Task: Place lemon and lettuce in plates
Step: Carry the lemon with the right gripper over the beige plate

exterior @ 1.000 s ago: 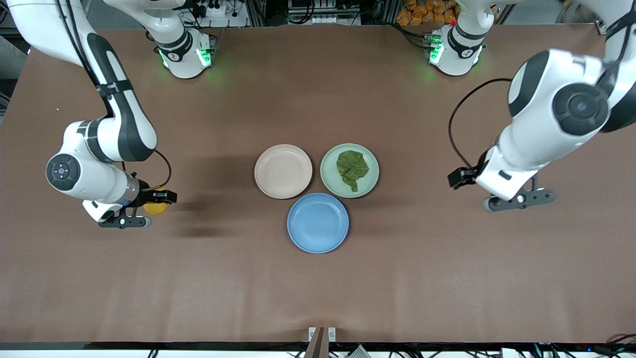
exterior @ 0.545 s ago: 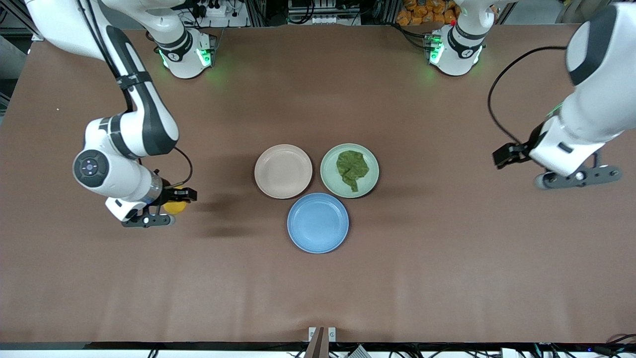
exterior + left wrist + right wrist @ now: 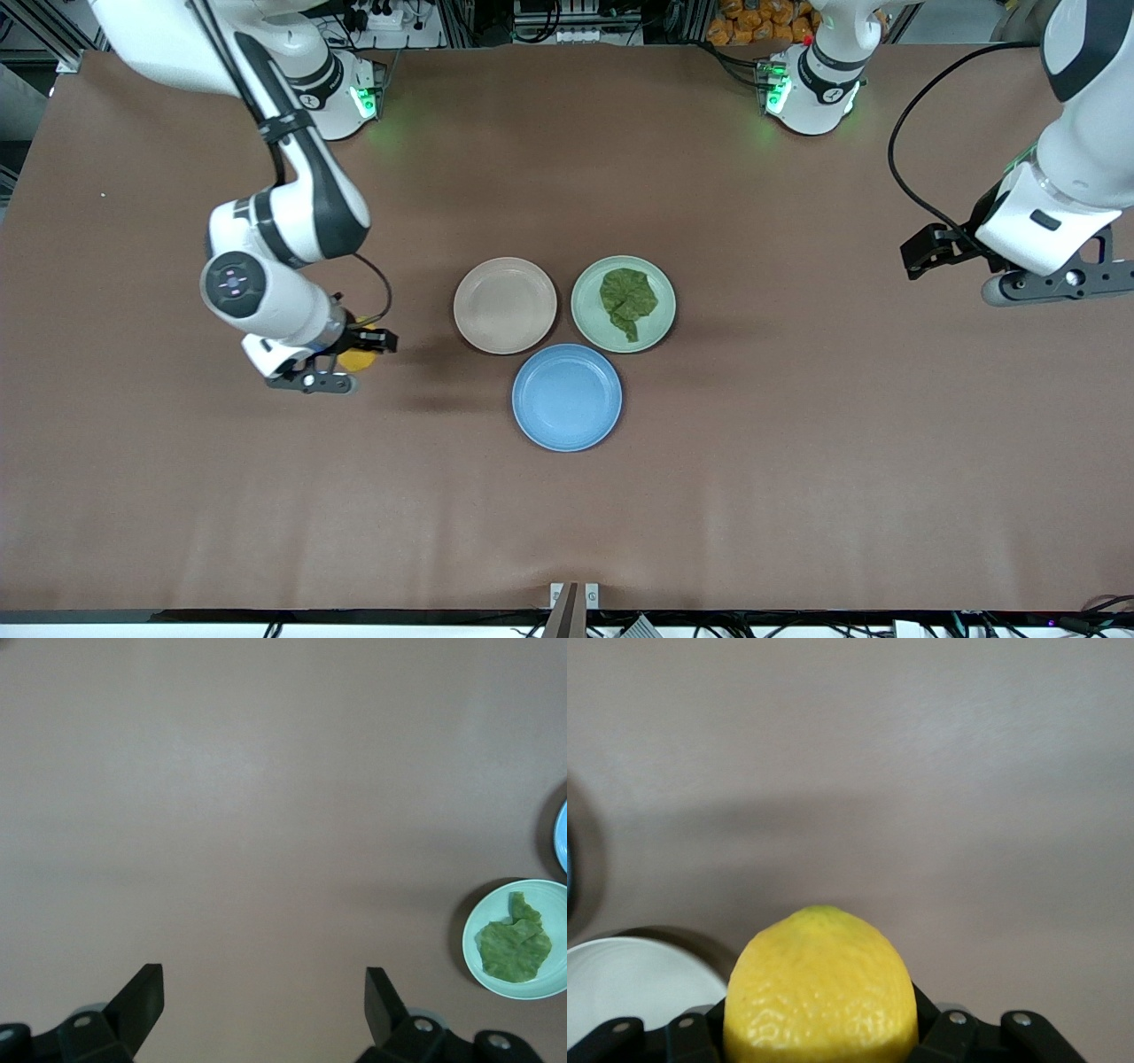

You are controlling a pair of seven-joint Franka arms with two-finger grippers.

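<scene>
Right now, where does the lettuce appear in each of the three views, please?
Front view: the lettuce lies in the mint green plate, beside the beige-pink plate.
Left wrist view: the lettuce shows at the picture's edge, in the same mint green plate.
Right wrist view: not in it; the lemon fills the foreground.
Shared landmark: the mint green plate, in the front and left wrist views.

Pebbled, waxy lemon (image 3: 819,988); crinkled matt lettuce (image 3: 627,299); smooth matt brown table (image 3: 797,443).
</scene>
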